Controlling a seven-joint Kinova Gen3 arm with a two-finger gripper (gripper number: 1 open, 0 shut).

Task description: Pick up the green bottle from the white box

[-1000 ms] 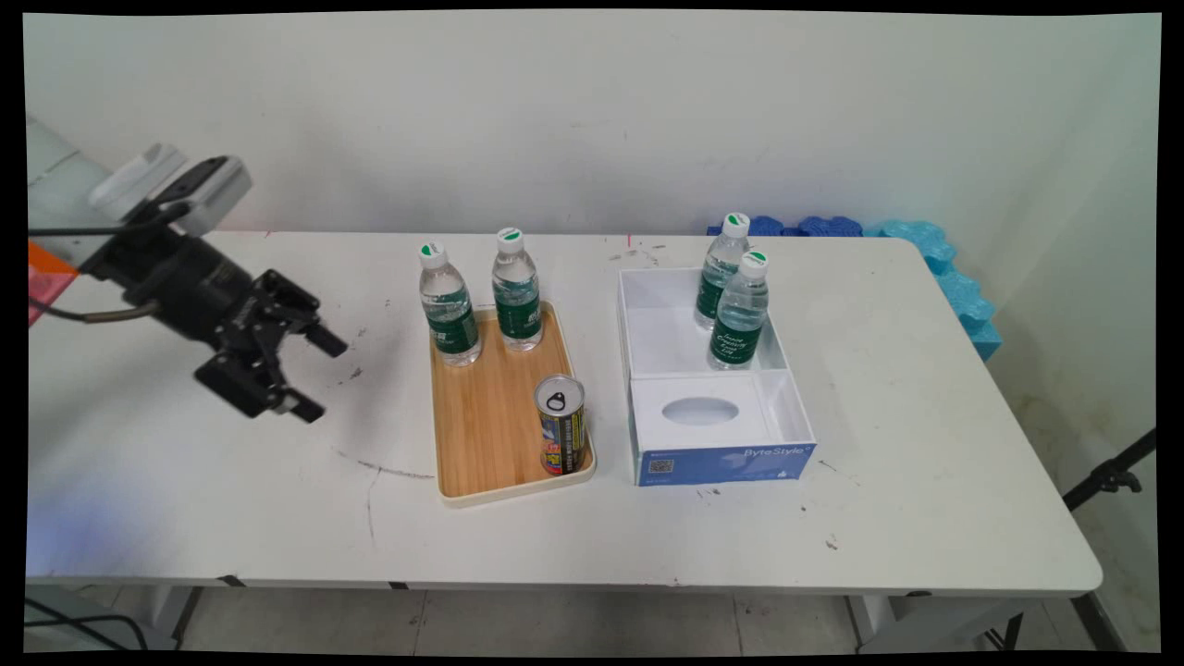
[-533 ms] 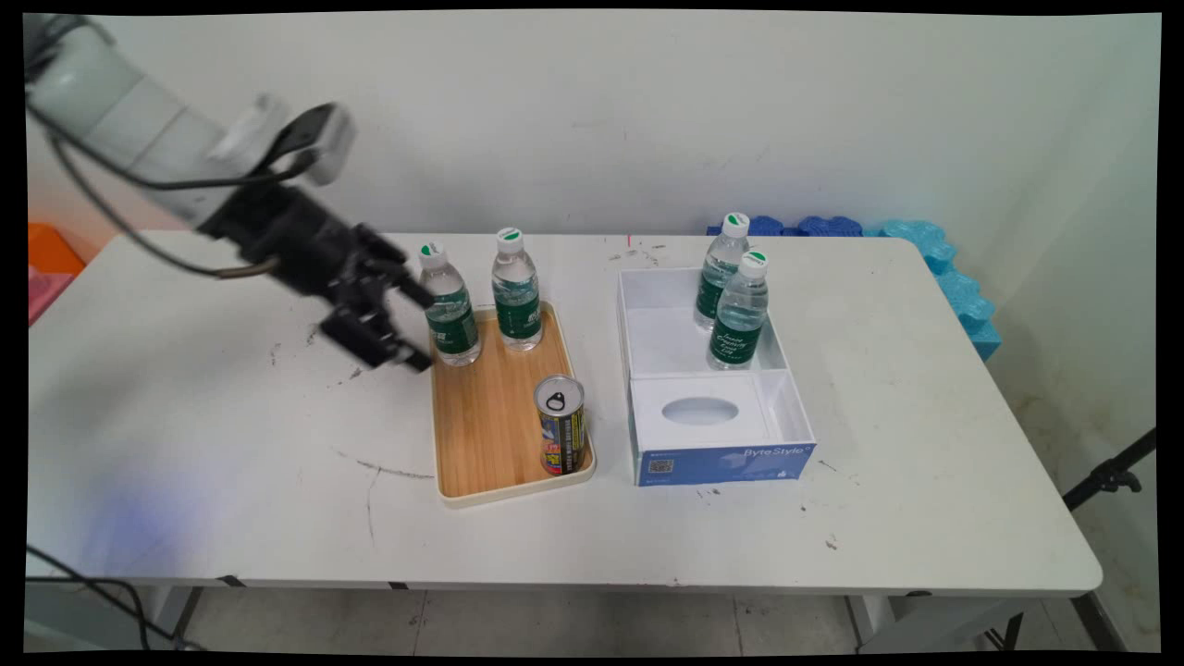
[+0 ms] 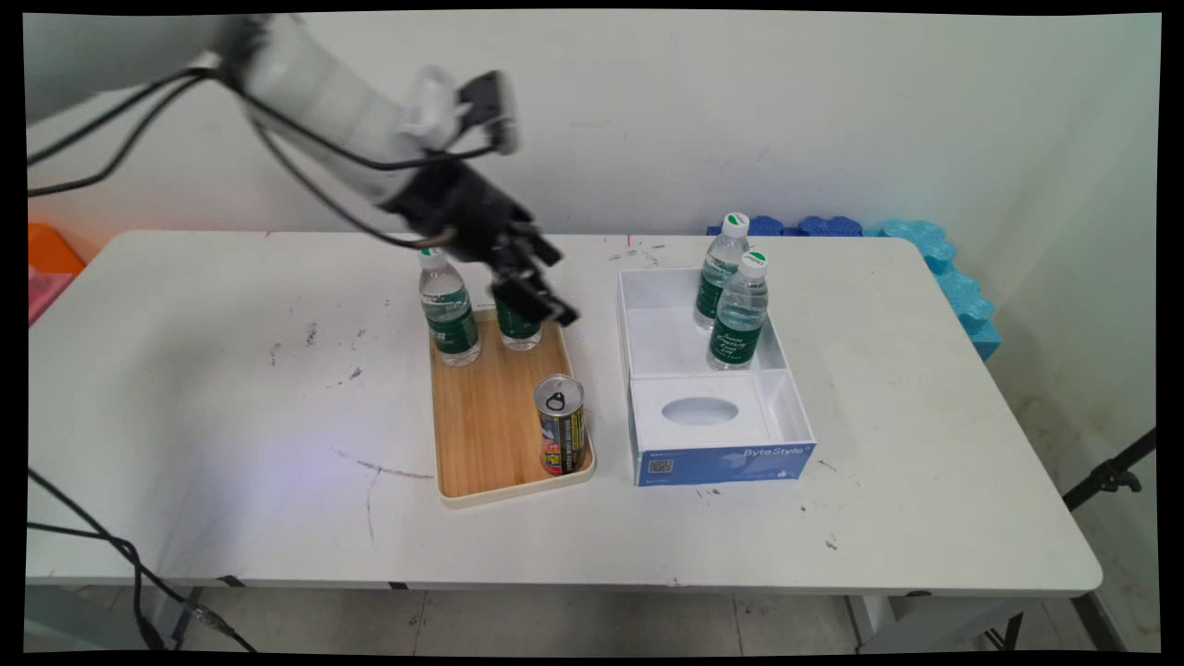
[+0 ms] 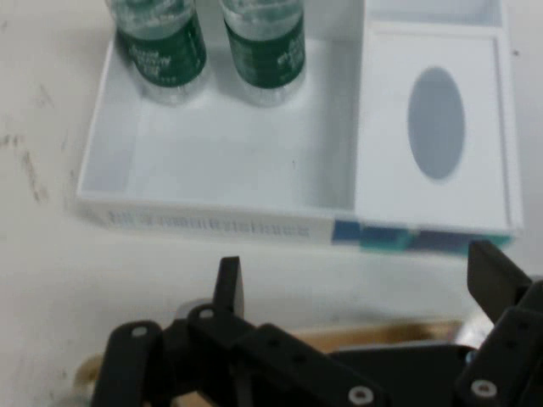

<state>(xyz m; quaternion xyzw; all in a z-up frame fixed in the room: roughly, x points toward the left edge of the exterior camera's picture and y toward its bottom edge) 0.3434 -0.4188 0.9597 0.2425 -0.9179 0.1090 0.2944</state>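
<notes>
My gripper [image 3: 553, 285] hangs open and empty above the far right corner of a wooden tray [image 3: 490, 416]. It partly hides one of two green-labelled water bottles [image 3: 518, 328] standing there; the other bottle [image 3: 449, 310] is just left of it. A printed can [image 3: 561, 425] stands at the tray's near right corner. In the hand view the gripper [image 4: 356, 280] is spread wide with nothing between its fingers. Beyond it lies a white box [image 4: 221, 144] holding two more bottles [image 4: 161, 47], with an oval-holed panel [image 4: 435, 123] beside them. In the main view that box [image 3: 647, 342] sits right of the tray.
Blue foam pieces [image 3: 925, 245] lie along the table's far right corner. An orange object [image 3: 51, 250] shows past the left edge. Black cables hang from the arm at the left, and a black stand leg [image 3: 1110, 476] is off the right side.
The arm has swung from the table's left side rightward, passing the left bottle, and now hovers over the tray's far right end. The gripper stayed open.
</notes>
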